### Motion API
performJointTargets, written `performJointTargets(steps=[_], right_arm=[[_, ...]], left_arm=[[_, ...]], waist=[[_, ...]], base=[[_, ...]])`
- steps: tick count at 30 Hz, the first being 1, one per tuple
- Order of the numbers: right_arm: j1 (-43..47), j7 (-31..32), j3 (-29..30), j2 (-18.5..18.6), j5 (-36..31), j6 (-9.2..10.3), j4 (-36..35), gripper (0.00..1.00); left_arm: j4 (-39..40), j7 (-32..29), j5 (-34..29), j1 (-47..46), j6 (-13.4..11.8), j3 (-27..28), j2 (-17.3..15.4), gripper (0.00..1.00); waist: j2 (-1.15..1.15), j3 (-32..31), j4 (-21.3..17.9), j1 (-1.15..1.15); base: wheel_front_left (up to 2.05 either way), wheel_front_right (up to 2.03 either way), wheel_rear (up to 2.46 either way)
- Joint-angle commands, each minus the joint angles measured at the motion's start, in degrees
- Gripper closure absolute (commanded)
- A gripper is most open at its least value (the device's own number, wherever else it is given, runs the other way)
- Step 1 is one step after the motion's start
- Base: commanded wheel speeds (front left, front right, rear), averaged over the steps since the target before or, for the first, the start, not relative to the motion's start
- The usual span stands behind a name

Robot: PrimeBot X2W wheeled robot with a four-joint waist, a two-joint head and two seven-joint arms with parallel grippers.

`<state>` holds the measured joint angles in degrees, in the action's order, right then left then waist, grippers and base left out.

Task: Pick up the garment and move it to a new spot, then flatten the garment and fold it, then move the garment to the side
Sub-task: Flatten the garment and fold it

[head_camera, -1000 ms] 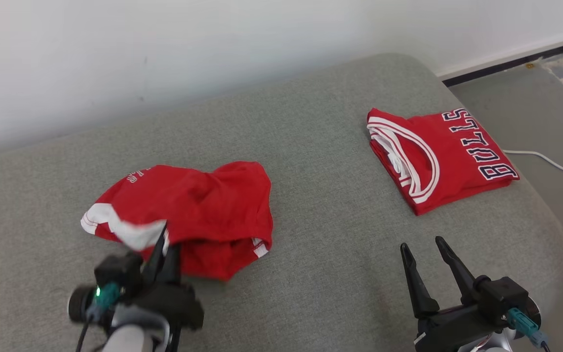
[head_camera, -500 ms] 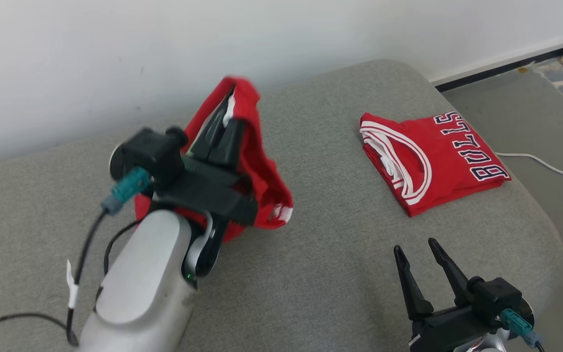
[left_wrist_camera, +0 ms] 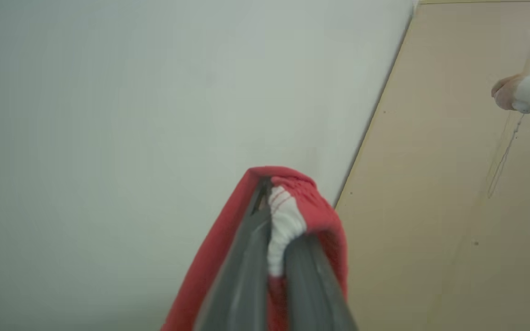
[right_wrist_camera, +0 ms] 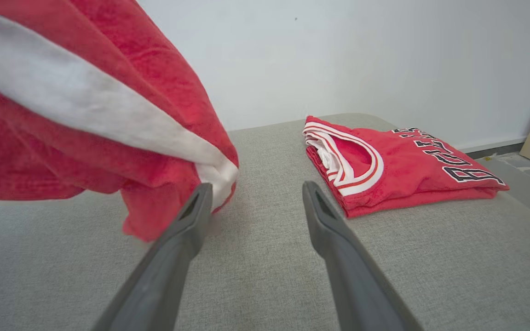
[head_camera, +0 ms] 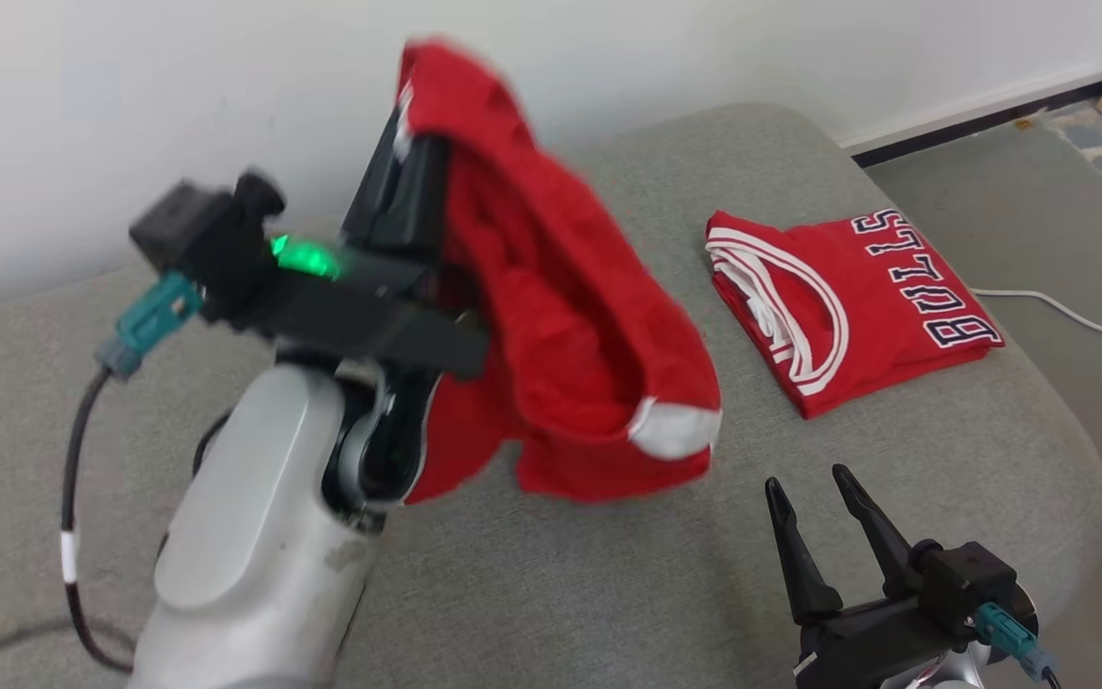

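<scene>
Left gripper (head_camera: 405,124) clamped on red garment (head_camera: 561,335), hanging left of folded jersey (head_camera: 857,306); right gripper (head_camera: 809,478) spread, empty (in front of folded jersey). Lower well left of folded jersey, release once cloth settles
</scene>
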<state>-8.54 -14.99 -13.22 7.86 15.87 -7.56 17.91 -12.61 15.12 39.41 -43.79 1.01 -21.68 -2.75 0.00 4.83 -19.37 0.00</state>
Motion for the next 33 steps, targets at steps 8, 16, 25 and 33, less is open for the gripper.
performJointTargets(steps=[8, 16, 25, 33], right_arm=[[0.07, -0.24, -0.14, 0.18, -0.28, 0.13, -0.10, 0.00], [-0.35, -0.24, -1.18, 0.74, -0.01, 0.13, 0.17, 0.00], [0.51, -0.24, -0.89, 1.51, 0.28, 0.13, 0.39, 0.00], [1.53, -0.24, 0.14, 1.36, 0.21, 0.13, 0.33, 0.00]], left_arm=[[-14.70, 0.02, -10.67, 10.93, -3.09, 6.63, -5.79, 1.00], [-24.70, 0.01, -15.73, 12.70, -5.33, 8.65, -8.98, 0.00], [-31.51, 0.01, -16.66, 14.51, -4.59, 8.18, -7.53, 0.00], [-29.82, 0.02, -15.26, 19.47, -3.93, 8.80, -5.12, 0.00]], waist=[[0.00, 0.38, 2.81, 0.00], [0.00, 0.47, 4.29, 0.00], [0.00, -0.21, 5.45, 0.00], [0.00, -1.23, 9.07, 0.00]], base=[[0.00, 0.00, 0.00], [0.00, 0.00, 0.00], [0.00, 0.00, 0.00], [0.00, 0.00, 0.00]])
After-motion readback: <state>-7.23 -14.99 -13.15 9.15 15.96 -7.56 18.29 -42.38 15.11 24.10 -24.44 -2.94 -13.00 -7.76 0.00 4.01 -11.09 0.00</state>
